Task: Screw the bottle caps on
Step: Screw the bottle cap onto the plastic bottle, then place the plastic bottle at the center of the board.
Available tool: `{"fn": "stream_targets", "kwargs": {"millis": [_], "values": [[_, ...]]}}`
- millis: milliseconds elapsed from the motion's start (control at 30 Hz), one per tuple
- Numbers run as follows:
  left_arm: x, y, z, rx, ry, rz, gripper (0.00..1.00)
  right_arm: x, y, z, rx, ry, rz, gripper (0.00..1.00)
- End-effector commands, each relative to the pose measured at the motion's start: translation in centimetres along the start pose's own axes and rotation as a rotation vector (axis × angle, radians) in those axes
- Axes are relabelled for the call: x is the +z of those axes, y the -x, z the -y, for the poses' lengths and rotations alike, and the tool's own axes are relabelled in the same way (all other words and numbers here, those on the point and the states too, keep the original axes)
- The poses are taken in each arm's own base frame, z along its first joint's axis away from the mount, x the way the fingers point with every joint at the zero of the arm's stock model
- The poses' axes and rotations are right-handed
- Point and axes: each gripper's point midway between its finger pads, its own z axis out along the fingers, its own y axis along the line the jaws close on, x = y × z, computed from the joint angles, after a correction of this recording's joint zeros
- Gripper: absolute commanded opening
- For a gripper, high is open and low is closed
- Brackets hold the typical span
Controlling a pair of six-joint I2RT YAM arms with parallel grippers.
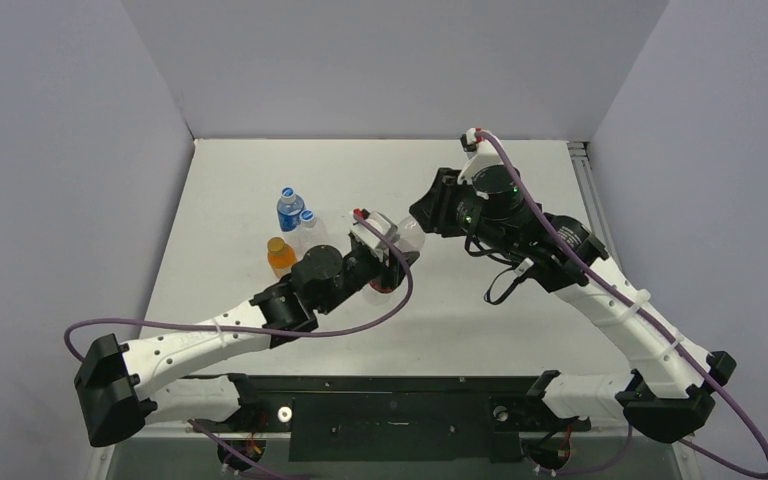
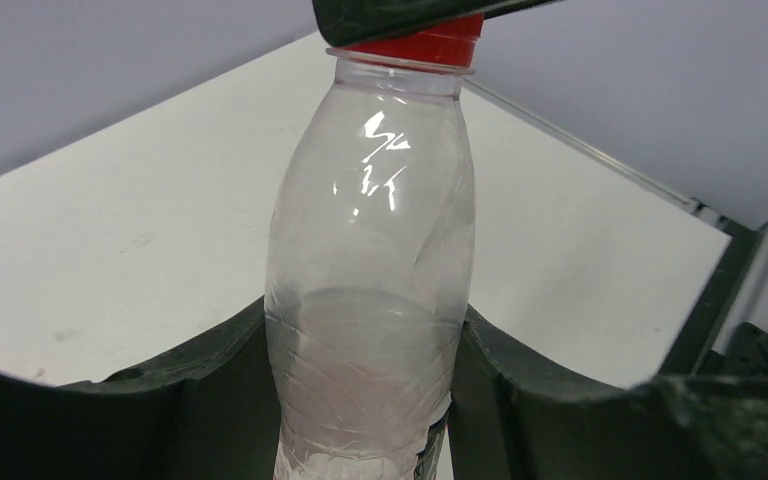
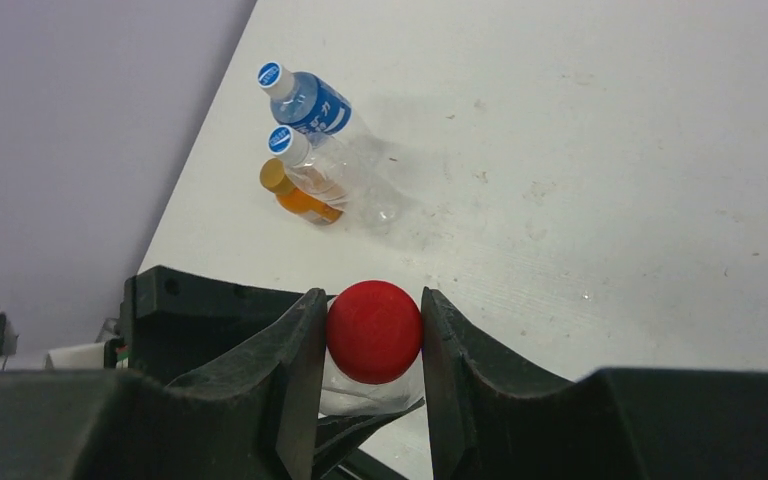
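The red cap (image 3: 373, 331) sits on the neck of the clear bottle (image 2: 380, 200). My right gripper (image 3: 372, 318) is closed narrowly on this cap, with one finger touching each side. My left gripper (image 2: 360, 335) clamps the body of the same bottle. A blue-and-white cap (image 3: 270, 74), another blue-and-white cap (image 3: 280, 139) and the orange-gold cap (image 3: 273, 174) are on three small bottles (image 3: 335, 165), grouped close together on the table (image 3: 610, 150), well apart from my fingers.

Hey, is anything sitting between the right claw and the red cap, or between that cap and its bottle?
Nothing visible. The right claw pinches the red cap from both sides. The cap sits on the neck of the clear bottle, and the left claw holds that bottle's body.
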Motion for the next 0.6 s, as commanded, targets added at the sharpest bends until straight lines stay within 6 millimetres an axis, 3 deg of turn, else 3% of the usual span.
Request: {"fn": "stream_targets", "kwargs": {"millis": [0,33,100,167,400,567], "values": [[0.0,3.4,-3.3,0.157,0.243,0.095,0.00,-0.1,0.3,0.9,0.032,-0.114,-0.003,0.12],[0.0,3.5,-3.3,0.159,0.242,0.100,0.00,-0.1,0.4,1.0,0.033,-0.120,0.000,0.31],[-0.1,2.6,-3.3,0.173,0.233,0.084,0.00,-0.3,1.0,1.2,0.036,-0.128,0.012,0.56],[-0.2,1.9,-3.1,0.184,0.214,0.073,0.00,-0.6,1.6,1.5,0.043,-0.122,0.021,0.66],[-0.8,0.6,-2.4,0.178,0.102,0.072,0.00,-1.2,1.4,-0.2,0.031,0.027,-0.025,0.68],[-1.2,0.5,-2.0,0.156,0.035,0.105,0.00,-0.9,0.4,-0.6,0.025,0.053,-0.070,0.60]]}}
